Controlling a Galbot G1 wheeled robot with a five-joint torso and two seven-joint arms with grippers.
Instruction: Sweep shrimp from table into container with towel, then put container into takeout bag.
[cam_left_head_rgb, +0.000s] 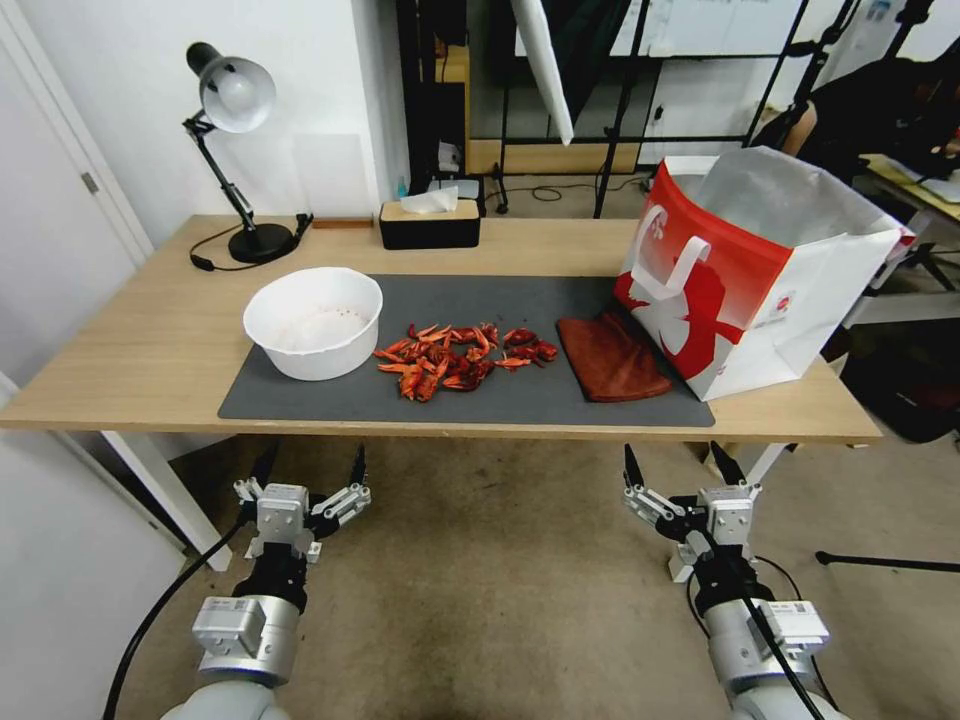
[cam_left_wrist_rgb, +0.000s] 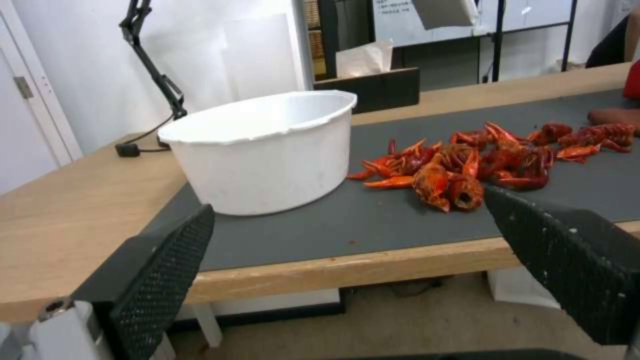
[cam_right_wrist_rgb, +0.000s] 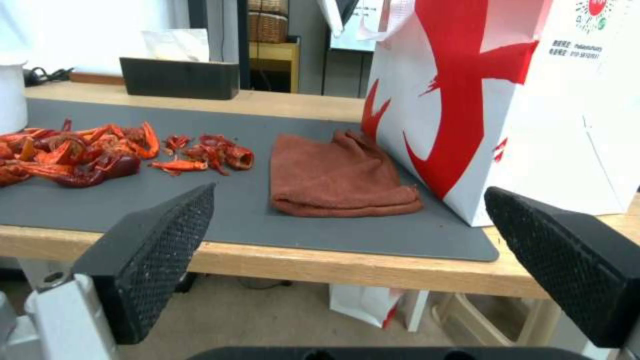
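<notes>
The red-orange shrimp (cam_left_head_rgb: 462, 358) (cam_left_wrist_rgb: 480, 160) (cam_right_wrist_rgb: 93, 150) lie in a pile on the dark mat in the middle of the table (cam_left_head_rgb: 130, 360). Left of the pile stands the white container (cam_left_head_rgb: 313, 321) (cam_left_wrist_rgb: 263, 150). Right of the pile lies the rust-brown towel (cam_left_head_rgb: 610, 358) (cam_right_wrist_rgb: 337, 175), folded, against the red and white takeout bag (cam_left_head_rgb: 760, 270) (cam_right_wrist_rgb: 527, 100), which stands open at the table's right end. My left gripper (cam_left_head_rgb: 308, 468) (cam_left_wrist_rgb: 347, 225) and right gripper (cam_left_head_rgb: 680, 465) (cam_right_wrist_rgb: 350, 235) are open in front of the table's front edge, holding nothing.
At the back of the table a black tissue box (cam_left_head_rgb: 429, 222) (cam_left_wrist_rgb: 380, 85) (cam_right_wrist_rgb: 179, 75) stands in the middle and a desk lamp (cam_left_head_rgb: 235, 150) at the left. Bare floor (cam_left_head_rgb: 500, 560) lies between the table and me. Stands and a person are behind the table.
</notes>
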